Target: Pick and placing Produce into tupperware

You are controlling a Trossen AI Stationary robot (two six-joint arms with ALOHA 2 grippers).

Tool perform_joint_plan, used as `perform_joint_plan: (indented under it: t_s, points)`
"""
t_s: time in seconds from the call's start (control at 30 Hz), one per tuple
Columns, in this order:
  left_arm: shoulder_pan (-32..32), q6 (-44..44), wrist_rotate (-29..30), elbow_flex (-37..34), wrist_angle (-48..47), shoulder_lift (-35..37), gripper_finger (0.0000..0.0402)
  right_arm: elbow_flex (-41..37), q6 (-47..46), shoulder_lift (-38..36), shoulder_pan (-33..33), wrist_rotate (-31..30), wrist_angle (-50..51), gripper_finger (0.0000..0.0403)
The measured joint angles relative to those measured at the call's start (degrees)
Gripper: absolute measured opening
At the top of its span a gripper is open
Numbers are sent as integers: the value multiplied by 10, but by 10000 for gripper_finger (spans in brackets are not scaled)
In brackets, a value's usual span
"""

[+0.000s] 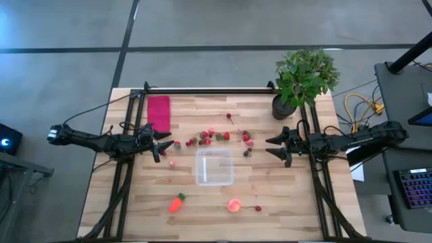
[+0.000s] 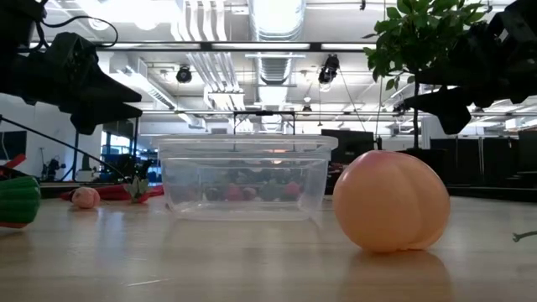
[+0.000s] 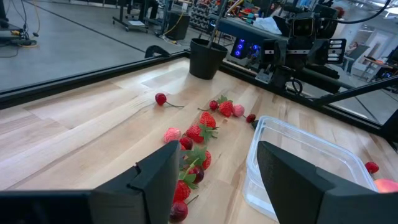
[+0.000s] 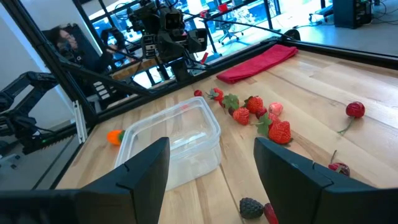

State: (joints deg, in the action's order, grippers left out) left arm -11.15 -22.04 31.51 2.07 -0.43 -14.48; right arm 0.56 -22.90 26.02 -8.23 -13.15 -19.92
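Hovering open and empty, left claw (image 1: 164, 146), right claw (image 1: 272, 146).

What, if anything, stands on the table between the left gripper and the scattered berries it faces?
Nothing visible does. The left gripper hangs open at the left end of the berries, with only bare table between them. The tupperware sits empty beside the berries, with nothing between.
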Motion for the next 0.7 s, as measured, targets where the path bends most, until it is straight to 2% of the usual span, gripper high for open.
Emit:
perform_joint_plan:
  t_s: [0.7]
  points:
    - [0, 0, 0, 0, 0, 0, 203, 0, 0, 0, 0, -19, 0, 226]
